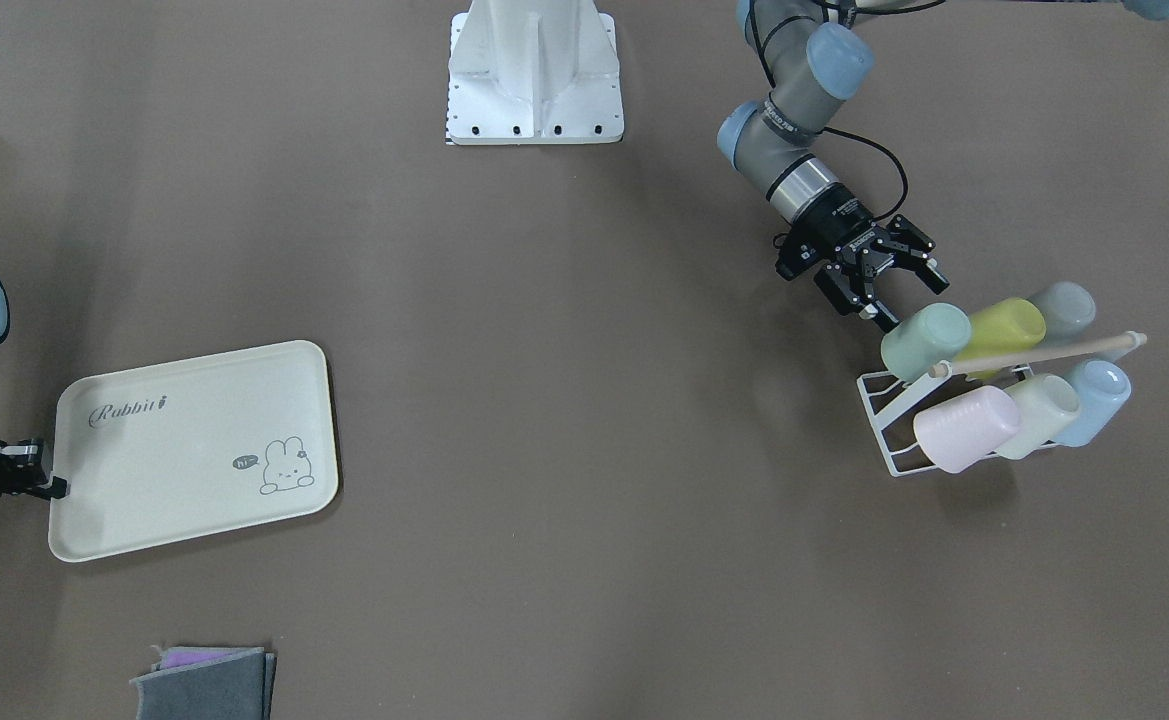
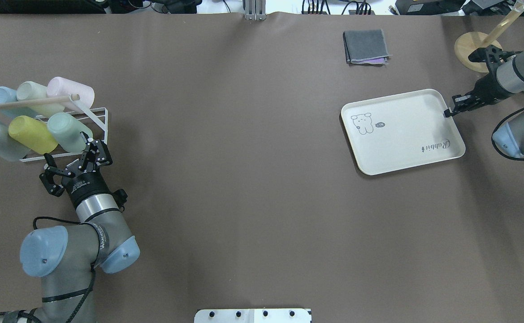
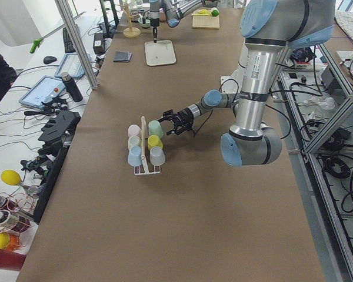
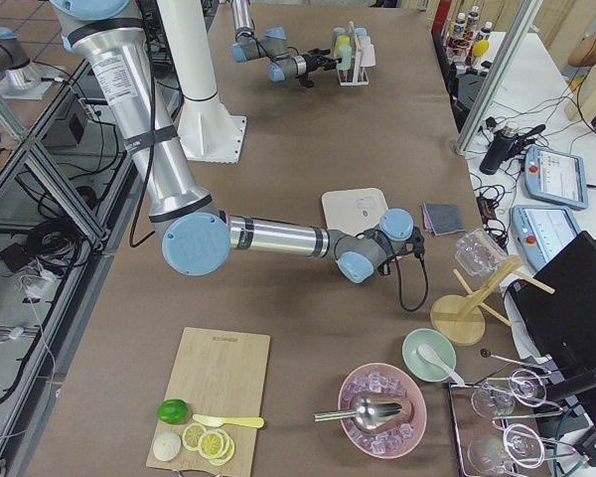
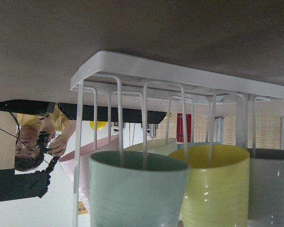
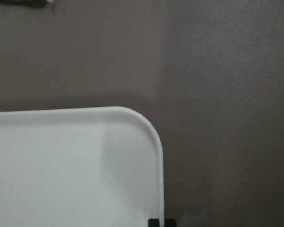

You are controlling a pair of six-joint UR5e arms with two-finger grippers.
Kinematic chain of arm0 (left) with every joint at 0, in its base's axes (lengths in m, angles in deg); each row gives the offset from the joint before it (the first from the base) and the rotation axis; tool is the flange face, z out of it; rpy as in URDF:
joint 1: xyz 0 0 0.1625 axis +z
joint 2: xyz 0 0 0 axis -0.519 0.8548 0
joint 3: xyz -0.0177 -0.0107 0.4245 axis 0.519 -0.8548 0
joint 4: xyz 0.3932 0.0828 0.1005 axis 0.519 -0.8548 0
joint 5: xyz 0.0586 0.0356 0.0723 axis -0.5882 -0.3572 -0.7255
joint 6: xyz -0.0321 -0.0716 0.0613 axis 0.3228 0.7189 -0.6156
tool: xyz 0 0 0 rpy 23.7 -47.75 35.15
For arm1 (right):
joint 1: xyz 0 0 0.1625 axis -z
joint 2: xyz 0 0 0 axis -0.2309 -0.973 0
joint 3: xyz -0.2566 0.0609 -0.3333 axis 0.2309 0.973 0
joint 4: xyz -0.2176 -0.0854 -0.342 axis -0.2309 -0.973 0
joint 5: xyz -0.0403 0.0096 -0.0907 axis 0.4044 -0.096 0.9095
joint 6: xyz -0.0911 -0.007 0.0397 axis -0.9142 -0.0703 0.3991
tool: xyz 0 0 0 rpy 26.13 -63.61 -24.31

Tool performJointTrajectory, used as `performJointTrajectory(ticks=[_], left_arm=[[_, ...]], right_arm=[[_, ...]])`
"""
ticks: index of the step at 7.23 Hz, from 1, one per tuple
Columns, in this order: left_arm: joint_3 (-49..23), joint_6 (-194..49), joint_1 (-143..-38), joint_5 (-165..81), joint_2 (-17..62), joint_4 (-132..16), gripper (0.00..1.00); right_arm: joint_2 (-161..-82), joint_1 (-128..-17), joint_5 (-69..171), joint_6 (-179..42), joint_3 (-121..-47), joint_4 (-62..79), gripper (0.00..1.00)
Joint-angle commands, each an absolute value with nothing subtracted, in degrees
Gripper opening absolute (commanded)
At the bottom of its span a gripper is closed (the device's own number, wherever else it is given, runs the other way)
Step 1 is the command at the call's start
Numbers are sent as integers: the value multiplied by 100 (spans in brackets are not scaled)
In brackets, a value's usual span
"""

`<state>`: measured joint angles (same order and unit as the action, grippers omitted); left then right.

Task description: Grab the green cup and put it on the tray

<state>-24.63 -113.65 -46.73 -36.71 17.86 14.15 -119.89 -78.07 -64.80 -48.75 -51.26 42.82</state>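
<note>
The green cup point(image 1: 926, 340) hangs upside down on a white wire rack point(image 1: 884, 420), at the end of the row nearest my left arm. It also shows in the overhead view point(image 2: 67, 131) and close up in the left wrist view point(image 5: 137, 189). My left gripper point(image 1: 907, 298) is open just in front of the cup, one finger close to its side, holding nothing. The cream tray point(image 1: 194, 450) with the "Rabbit" script lies flat far across the table. My right gripper point(image 2: 449, 112) is shut on the tray's rim point(image 6: 158, 156) at its short edge.
The rack also holds a yellow-green cup point(image 1: 1004, 328), a grey, a pink point(image 1: 964, 428), a cream and a blue cup under a wooden rod point(image 1: 1039, 353). Folded grey cloths point(image 1: 204, 682) lie near the tray. A wooden stand point(image 2: 472, 51) stands by the right arm.
</note>
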Motion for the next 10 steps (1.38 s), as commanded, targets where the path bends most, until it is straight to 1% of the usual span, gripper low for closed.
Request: performJointTrajectory(ticks=[1, 3, 4, 5, 6, 7, 8, 10], left_arm=[[-2366, -11354, -4674, -3840, 1782, 1413, 98], [-2322, -11354, -4682, -3832, 1782, 1404, 98], [-2313, -11336, -4752, -3831, 1791, 1343, 98], [-2252, -11336, -4805, -3831, 1782, 1308, 98], [-2234, -11336, -4919, -3823, 1782, 1299, 98], [-2234, -11327, -5024, -3805, 1782, 1073, 98], [-2173, -11336, -5086, -3796, 1782, 740, 98], [-2094, -11362, -5095, -3788, 1791, 684, 98]], right_arm=[[-11775, -7612, -6510, -4332, -5422, 4254, 0], [-11556, -7287, -6484, -3359, -5809, 4254, 0], [-11354, -7103, -6440, -3006, -5889, 4245, 0], [-11117, -6866, -6265, -2785, -6055, 3923, 0], [-10923, -6524, -5863, -2704, -6448, 3215, 0], [-10617, -6164, -5503, -2695, -6608, 2616, 0], [-10344, -5934, -5290, -2547, -6610, 2297, 0], [-10184, -5730, -5113, -2212, -6601, 2241, 0]])
